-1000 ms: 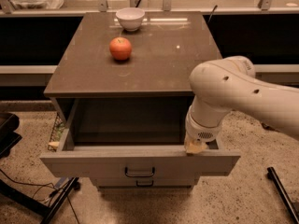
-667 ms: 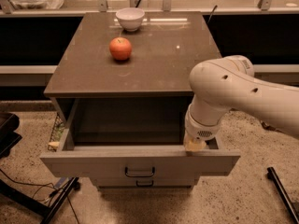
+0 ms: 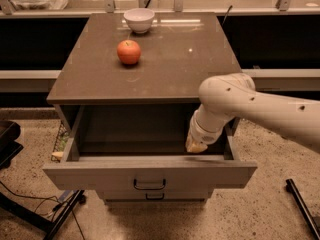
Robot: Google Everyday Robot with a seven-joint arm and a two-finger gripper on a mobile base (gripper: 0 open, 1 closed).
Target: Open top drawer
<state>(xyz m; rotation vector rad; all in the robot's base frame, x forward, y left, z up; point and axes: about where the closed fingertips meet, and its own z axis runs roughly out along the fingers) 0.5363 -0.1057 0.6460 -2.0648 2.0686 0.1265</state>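
The top drawer [image 3: 100, 175] stands pulled far out of the grey cabinet, its deep grey box interior showing. Its flat front carries a small dark loop handle [image 3: 149, 185] at centre. A shorter drawer front with a like handle [image 3: 155, 196] shows just below it. My white arm comes in from the right and bends down into the drawer's right side. My gripper [image 3: 196, 146] is at the arm's end, just inside the drawer behind the front panel, well right of and above the handle.
On the cabinet's brown top [image 3: 175, 64] sit a red apple [image 3: 129, 52] and, at the back, a white bowl [image 3: 139, 19]. A counter runs along the back. Dark stands and cables [image 3: 30, 209] lie on the speckled floor at left, a dark bar [image 3: 302, 204] at right.
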